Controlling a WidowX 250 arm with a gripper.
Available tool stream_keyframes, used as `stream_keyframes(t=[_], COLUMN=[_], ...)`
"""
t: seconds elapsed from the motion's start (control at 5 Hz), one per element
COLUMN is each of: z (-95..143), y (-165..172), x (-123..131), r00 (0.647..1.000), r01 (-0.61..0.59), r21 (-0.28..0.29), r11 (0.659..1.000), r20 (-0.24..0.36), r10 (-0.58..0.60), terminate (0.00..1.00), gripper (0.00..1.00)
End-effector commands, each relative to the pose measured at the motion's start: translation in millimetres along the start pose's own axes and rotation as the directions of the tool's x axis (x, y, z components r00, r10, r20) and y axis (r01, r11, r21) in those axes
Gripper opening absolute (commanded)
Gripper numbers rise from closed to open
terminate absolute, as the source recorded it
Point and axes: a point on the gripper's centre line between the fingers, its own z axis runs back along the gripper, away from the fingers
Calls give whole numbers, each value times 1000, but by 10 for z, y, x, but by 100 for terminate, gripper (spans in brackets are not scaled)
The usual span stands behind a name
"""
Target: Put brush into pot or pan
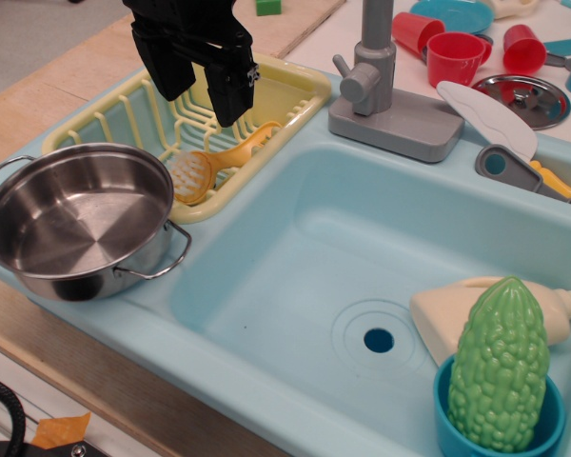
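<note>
A toy kitchen sink scene, viewed from above and slightly to one side.

Nearest the viewer, at the lower right, a bumpy green toy gourd (500,376) stands upright in a small blue cup (457,433), with a cream plastic bottle (438,319) lying on its side just behind it. Both sit in the light blue sink basin (295,276), near its drain hole.

At the left edge, a shiny steel pot (71,219) with two wire loop handles rests on the sink's rim. It looks empty.

Just behind the pot, a pale yellow dish rack (295,90) holds the yellow-orange brush (214,164). The brush lies flat, its white bristle head toward the pot and its handle pointing to the upper right.

Above the rack, at the upper left, the black gripper (202,81) hangs with its two fingers spread apart, holding nothing, directly over the brush handle.

The step in hand appears to be the approach to the grasp; the brush is not yet picked up. The next move likely calls for lowering straight down, closing on the handle, then lifting clear of the rack's wall and moving a short way toward the lower left over the pot.

Farther back stand a grey faucet (385,81), a white spatula (490,119), a flat steel dish (525,98) and red cups (454,55). None blocks the path; the rack's ribs and rim are the main hindrance.
</note>
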Motion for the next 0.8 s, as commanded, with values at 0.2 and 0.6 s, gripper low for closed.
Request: stream_keyframes(t=[0.2,0.6], z=[-71,-177], y=[26,41], x=[14,38], r00=[998,985], r01=[65,166], r21=[-44,-126], r11=[997,978], r20=[-3,-35], r10=[-65,-171], terminate=[0,0], gripper=[100,100])
